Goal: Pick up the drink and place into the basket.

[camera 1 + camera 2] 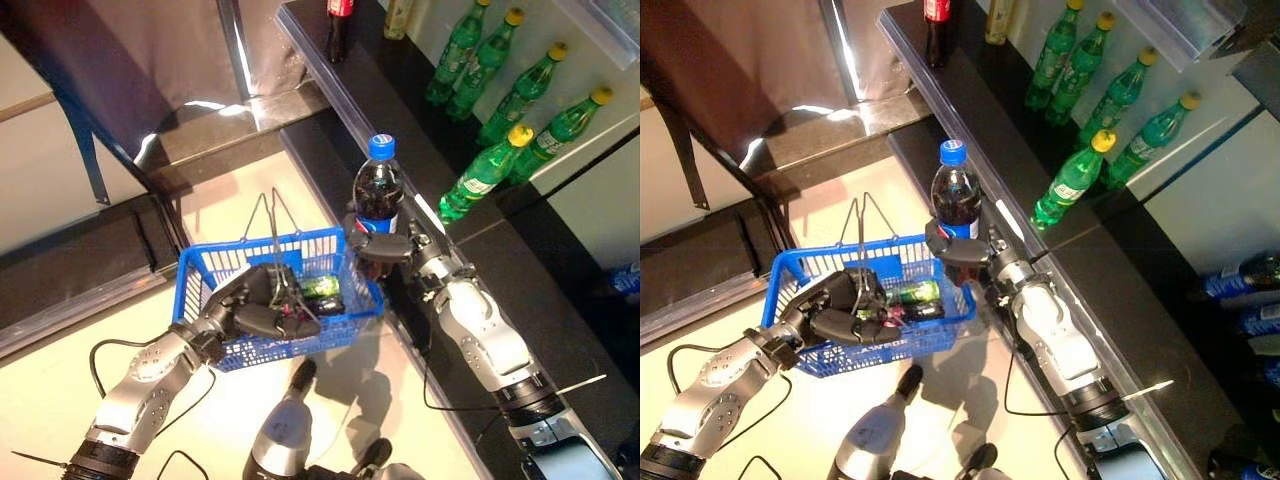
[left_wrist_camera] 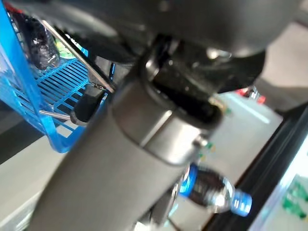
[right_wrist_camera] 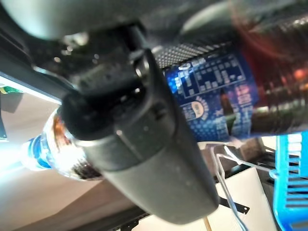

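We see the right robot hand (image 1: 385,247) gripping the cola bottle (image 1: 378,192); the left robot hand (image 1: 262,306) clutches the basket (image 1: 205,268) beside it.

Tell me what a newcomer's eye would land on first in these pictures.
First the dark cola bottle with its blue cap, upright in the right hand, whose fingers wrap it just beside the blue basket. Next the left hand, gripping that basket's wire handles above the floor. Behind, a row of green bottles leans along the dark shelf.
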{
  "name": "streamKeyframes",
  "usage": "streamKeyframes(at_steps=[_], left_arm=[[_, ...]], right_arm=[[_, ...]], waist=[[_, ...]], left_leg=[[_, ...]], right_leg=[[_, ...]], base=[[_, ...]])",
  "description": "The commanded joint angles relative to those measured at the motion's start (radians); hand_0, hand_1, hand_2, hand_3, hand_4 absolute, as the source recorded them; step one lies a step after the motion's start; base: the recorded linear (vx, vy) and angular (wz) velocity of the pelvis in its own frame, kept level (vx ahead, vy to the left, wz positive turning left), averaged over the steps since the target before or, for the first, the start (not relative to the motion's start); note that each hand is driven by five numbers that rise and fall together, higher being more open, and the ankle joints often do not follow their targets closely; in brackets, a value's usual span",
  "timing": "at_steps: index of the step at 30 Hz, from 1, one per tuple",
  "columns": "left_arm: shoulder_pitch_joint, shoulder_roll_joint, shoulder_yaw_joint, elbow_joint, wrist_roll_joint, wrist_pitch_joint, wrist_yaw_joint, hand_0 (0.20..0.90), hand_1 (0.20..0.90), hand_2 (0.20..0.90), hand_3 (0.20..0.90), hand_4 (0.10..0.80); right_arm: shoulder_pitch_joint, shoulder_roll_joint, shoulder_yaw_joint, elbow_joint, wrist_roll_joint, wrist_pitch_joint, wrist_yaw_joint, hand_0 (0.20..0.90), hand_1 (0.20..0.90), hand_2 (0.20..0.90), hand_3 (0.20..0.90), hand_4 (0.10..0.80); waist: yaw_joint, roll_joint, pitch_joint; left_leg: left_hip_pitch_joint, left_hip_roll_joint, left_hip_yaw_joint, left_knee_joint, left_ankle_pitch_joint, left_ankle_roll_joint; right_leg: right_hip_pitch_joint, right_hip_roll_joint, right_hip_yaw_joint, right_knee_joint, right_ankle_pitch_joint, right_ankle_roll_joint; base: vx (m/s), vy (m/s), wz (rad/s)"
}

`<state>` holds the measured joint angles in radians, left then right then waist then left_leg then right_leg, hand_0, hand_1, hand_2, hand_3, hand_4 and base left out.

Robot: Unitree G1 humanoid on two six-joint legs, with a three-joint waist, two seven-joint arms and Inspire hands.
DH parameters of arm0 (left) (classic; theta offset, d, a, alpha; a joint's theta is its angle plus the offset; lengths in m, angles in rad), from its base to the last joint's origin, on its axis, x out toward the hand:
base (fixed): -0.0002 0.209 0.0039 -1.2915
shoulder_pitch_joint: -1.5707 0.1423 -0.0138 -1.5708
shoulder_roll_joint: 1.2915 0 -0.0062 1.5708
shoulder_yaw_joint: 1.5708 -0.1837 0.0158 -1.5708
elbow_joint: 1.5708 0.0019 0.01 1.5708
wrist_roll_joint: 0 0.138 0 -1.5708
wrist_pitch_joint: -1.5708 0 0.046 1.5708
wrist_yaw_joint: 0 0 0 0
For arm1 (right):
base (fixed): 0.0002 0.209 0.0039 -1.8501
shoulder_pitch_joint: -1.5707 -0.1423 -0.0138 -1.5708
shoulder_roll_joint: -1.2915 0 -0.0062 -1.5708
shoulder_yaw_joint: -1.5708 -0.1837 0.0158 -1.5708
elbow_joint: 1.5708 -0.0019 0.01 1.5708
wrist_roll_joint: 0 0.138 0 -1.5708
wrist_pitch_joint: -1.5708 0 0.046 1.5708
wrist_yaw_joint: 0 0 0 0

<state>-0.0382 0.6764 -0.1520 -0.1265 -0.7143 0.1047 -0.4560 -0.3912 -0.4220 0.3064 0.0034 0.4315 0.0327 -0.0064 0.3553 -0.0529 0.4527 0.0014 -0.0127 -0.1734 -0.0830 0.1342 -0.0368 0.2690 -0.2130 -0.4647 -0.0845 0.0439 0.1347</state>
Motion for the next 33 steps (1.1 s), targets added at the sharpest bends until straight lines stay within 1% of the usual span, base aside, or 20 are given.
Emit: streamKeyframes(at_steps=[1,7,15,17,26,33], left_arm=[[-0.200,-0.125,-0.041,-0.299,-0.212,-0.261,-0.177,0.300,0.300,0.300,0.200,0.100],[-0.218,-0.136,-0.064,-0.339,-0.222,-0.277,-0.205,0.300,0.300,0.300,0.200,0.100],[-0.250,-0.140,-0.093,-0.381,-0.240,-0.288,-0.220,0.300,0.300,0.300,0.200,0.100],[-0.258,-0.139,-0.099,-0.391,-0.244,-0.292,-0.227,0.300,0.300,0.300,0.200,0.100],[-0.286,-0.136,-0.117,-0.420,-0.252,-0.303,-0.224,0.300,0.300,0.300,0.200,0.100],[-0.285,-0.132,-0.114,-0.435,-0.259,-0.296,-0.238,0.300,0.300,0.300,0.200,0.100]], right_arm=[[-0.093,0.063,0.129,0.023,0.001,-0.124,0.000,0.300,0.300,0.300,0.200,0.100],[-0.092,0.095,0.193,0.091,-0.027,-0.084,-0.014,0.300,0.300,0.300,0.200,0.100],[-0.075,0.133,0.247,0.233,-0.050,-0.071,-0.019,0.300,0.300,0.300,0.200,0.100],[-0.079,0.146,0.259,0.267,-0.056,-0.055,-0.026,0.300,0.300,0.300,0.200,0.100],[-0.088,0.170,0.289,0.408,-0.092,0.006,-0.030,0.300,0.300,0.300,0.200,0.100],[-0.099,0.180,0.303,0.456,-0.133,0.036,-0.030,0.300,0.300,0.300,0.200,0.100]], waist=[[-0.015,-0.007,-0.423],[-0.008,-0.009,-0.428],[-0.001,-0.014,-0.430],[0.002,-0.016,-0.430],[0.008,-0.021,-0.435],[0.014,-0.030,-0.434]], left_leg=[[0.085,0.085,0.119,-0.004,-0.104,-0.041],[0.081,0.081,0.118,-0.004,-0.102,-0.037],[0.075,0.083,0.118,-0.004,-0.100,-0.037],[0.072,0.083,0.118,-0.004,-0.099,-0.038],[0.071,0.085,0.122,-0.004,-0.098,-0.039],[0.070,0.084,0.122,-0.004,-0.098,-0.039]], right_leg=[[-0.079,-0.062,-0.014,0.035,0.040,0.052],[-0.083,-0.061,-0.011,0.037,0.038,0.051],[-0.085,-0.058,-0.011,0.036,0.034,0.052],[-0.085,-0.056,-0.011,0.035,0.035,0.051],[-0.084,-0.054,-0.016,0.035,0.034,0.051],[-0.084,-0.049,-0.015,0.034,0.033,0.048]], base=[[0.000,0.000,0.00],[0.000,0.000,0.00],[0.000,0.000,0.00],[0.000,0.000,0.00],[0.000,0.000,0.00],[0.000,0.000,0.00]])
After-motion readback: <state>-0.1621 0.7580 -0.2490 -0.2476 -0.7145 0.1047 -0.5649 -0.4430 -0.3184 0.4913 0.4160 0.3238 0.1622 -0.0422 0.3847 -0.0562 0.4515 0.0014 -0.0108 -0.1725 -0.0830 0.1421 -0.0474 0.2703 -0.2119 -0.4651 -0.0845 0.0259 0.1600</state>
